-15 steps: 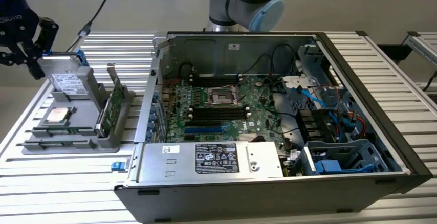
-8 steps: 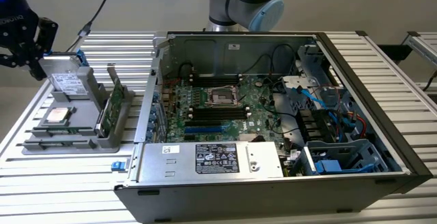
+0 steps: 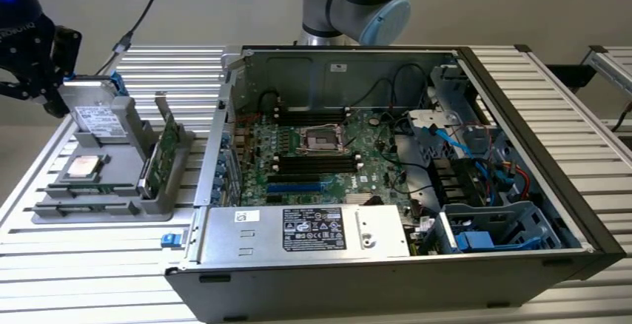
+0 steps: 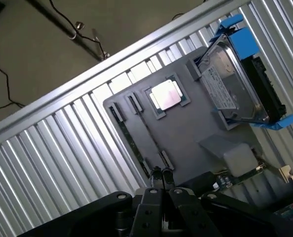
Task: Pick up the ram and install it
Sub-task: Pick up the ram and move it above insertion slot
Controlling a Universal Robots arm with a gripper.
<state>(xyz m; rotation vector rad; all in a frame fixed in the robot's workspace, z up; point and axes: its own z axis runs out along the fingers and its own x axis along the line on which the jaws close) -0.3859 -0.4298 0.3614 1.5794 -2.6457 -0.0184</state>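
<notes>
A: Closest to the wrist lens, the gripper [image 4: 161, 174], claw pinched together and carrying nothing, hanging above the grey tray [image 4: 186, 131].

B: Where's the ram [image 3: 90, 189]?

A: Seated in a slot of that tray, at the exterior view's left, nearer us than the silver processor chip [image 3: 84, 167]. Untouched, well apart from the claw.

B: Which way does it run?

A: Long axis goes straight across, exterior view's left to right, parallel to the tray's near edge. Whether it stands bolt upright in the slot, I can't tell.

B: So how should the pick go?

A: My call: those tips would need to part first, then straddle the thin width at mid-length, square to the long axis. Then pull straight up so neither end snags. Grab off-centre and I'd expect it to tip.

B: Neighbours?

A: Beyond the chip sits the hard drive [image 3: 99, 115], at the far end of the tray. The taller green card [image 3: 158, 157] stands at the tray's right. Right of that is the open case [image 3: 395, 283], whose black memory slots [image 3: 316, 163] look to run about the same way as the stick.
</notes>
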